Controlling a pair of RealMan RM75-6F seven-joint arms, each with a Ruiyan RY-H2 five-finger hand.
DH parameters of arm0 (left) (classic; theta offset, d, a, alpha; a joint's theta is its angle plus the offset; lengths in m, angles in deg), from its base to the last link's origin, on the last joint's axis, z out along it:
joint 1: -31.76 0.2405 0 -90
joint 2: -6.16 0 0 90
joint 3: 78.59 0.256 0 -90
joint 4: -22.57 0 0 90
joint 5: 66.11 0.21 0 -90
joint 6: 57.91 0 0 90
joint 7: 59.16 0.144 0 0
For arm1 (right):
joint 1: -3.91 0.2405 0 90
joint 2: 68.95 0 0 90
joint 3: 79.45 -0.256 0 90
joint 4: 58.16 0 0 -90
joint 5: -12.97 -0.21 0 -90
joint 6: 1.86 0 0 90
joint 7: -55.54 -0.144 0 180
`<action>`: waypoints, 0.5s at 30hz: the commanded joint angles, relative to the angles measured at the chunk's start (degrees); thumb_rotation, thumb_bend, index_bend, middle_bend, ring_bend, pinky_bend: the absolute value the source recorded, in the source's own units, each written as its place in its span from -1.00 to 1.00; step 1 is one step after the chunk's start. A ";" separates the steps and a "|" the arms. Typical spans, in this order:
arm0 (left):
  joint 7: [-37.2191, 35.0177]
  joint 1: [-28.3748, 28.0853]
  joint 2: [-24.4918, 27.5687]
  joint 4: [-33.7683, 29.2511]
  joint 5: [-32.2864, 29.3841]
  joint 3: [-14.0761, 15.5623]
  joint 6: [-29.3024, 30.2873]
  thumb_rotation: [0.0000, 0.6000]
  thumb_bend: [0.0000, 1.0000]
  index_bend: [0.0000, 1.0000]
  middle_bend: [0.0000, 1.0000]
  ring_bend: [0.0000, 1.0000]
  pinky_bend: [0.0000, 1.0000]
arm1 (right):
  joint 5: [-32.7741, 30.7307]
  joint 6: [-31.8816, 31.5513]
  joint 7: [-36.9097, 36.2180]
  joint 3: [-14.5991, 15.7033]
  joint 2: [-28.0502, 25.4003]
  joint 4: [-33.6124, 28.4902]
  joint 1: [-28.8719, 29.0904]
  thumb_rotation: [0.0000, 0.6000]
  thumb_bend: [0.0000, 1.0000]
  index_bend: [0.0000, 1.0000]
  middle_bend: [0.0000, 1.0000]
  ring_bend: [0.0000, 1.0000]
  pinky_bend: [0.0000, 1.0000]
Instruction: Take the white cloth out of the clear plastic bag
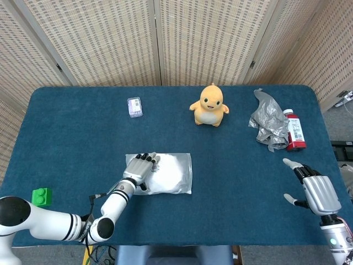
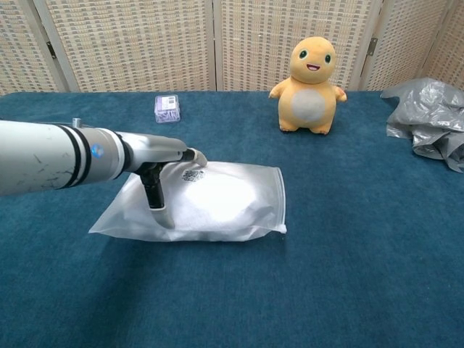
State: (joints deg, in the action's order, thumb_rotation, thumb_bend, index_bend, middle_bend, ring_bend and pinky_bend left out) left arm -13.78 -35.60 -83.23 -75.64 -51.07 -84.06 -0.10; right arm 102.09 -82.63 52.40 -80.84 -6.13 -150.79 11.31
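The clear plastic bag (image 1: 177, 175) (image 2: 250, 210) lies flat at the front middle of the blue table, and the white cloth (image 1: 171, 170) (image 2: 217, 197) shows as a pale lump inside it. My left hand (image 1: 139, 168) (image 2: 156, 163) rests on the bag's left end. Its fingers (image 2: 194, 155) lie over the top and its thumb points down onto the front face. Nothing is pinched between them. My right hand (image 1: 315, 190) hovers open with its fingers spread near the table's front right edge, far from the bag; only the head view shows it.
A yellow plush toy (image 1: 209, 105) (image 2: 310, 87) stands at the back centre. At the right lies a crumpled grey bag (image 1: 269, 121) (image 2: 428, 119) beside a red bottle (image 1: 295, 131). A small purple box (image 1: 134, 106) (image 2: 167, 107) sits back left, and a green block (image 1: 40, 196) front left.
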 commanded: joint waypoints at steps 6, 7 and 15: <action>3.25 -0.66 -2.73 1.24 1.93 1.11 4.37 1.00 -1.00 -1.00 -1.00 -0.93 -0.39 | 0.03 0.33 -0.01 0.07 0.24 0.18 0.21 1.00 -0.96 -0.67 -0.49 -0.52 -0.14; 3.45 -0.58 -3.02 1.36 2.57 1.23 4.85 1.00 -1.00 -1.00 -1.00 -0.87 -0.35 | 0.03 0.36 -0.02 0.08 0.25 0.18 0.23 1.00 -0.96 -0.67 -0.48 -0.52 -0.14; 2.49 1.78 -5.88 3.63 10.52 2.14 8.54 1.00 -1.00 -0.59 -0.30 -0.24 0.06 | -0.06 0.89 0.07 0.19 0.46 0.24 0.49 1.00 -0.96 -0.67 -0.47 -0.52 -0.14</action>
State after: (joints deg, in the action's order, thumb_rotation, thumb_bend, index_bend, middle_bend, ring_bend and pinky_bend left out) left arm -10.73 -34.71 -88.25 -72.83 -42.49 -82.23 7.50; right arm 102.03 -81.74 52.47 -80.65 -5.68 -150.56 11.79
